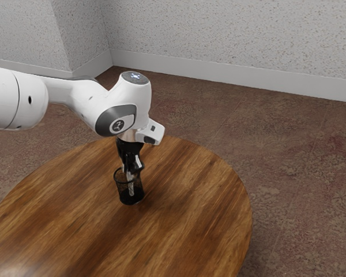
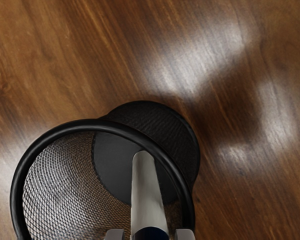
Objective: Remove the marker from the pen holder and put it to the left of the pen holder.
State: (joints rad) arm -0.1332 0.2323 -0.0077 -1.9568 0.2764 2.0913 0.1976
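A pale, speckled wall (image 1: 230, 34) runs behind everything, with a white baseboard (image 1: 219, 71) along its foot and a worn-looking floor (image 1: 300, 167) in mottled reddish brown. On that floor I have a round wooden worktop (image 1: 190, 231), its grain streaked from honey to dark brown, with pale glare on it in my wrist view. My white arm (image 1: 75, 101) comes in from the exterior view's left, bends at a joint with a dark grey cover, and points down over the worktop. Right under its black end stands the pen holder (image 1: 124, 193), a black mesh cup, upright on the wood, with a thick round rim and a solid, darker base. The marker (image 2: 146, 192) is inside the pen holder: from the wrist camera I look down its light grey barrel, the rounded far end over the base, and a dark blue part at the end nearer my arm. In the exterior view I can make out some of its pale length through the mesh. The fingers (image 1: 139, 165) are down by the mouth of the pen holder; whether they are clenched on the marker or released around it, I cannot tell from here.
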